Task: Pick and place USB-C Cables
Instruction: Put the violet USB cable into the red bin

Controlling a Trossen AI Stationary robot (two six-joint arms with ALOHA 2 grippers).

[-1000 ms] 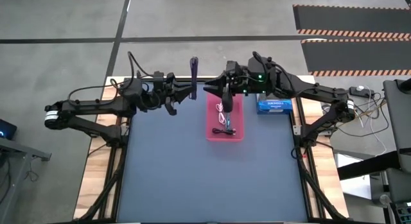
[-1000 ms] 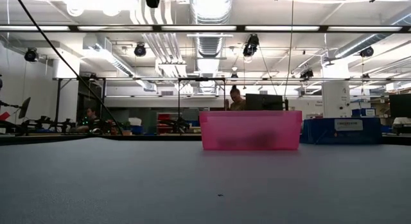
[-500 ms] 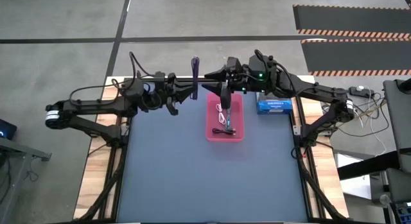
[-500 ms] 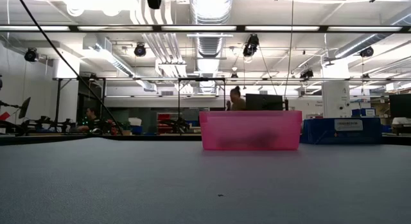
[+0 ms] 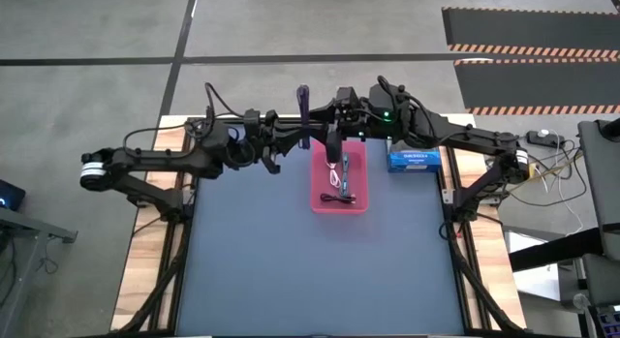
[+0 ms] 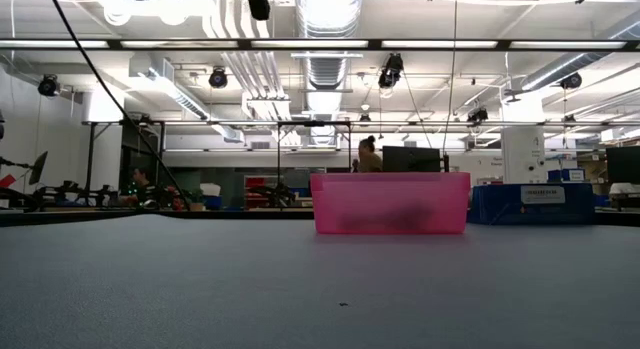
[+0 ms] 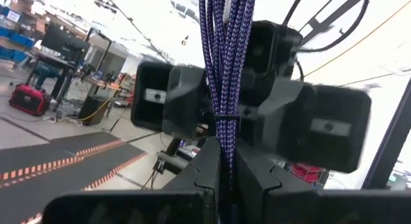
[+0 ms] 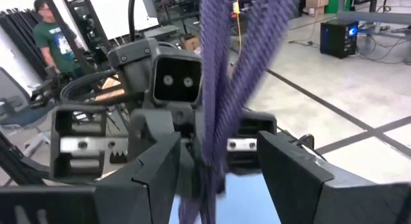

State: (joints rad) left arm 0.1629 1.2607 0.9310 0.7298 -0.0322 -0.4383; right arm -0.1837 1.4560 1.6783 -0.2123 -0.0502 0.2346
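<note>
Left gripper (image 5: 296,137) clamps the purple cable (image 5: 303,109) — right gripper (image 8: 215,165), jaws apart, straddles it above the tray (image 5: 356,200).

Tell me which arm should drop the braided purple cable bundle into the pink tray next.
Probably the right: its gripper stands open around the braided purple cable bundle, beside the pink plastic tray. The left gripper, shut on the bundle, must release first.

Both arms met high at the table's far edge.
The left gripper (image 5: 302,137) was clamped shut; the right gripper (image 5: 312,123) faced it, fingers (image 8: 157,176) spread apart.
</note>
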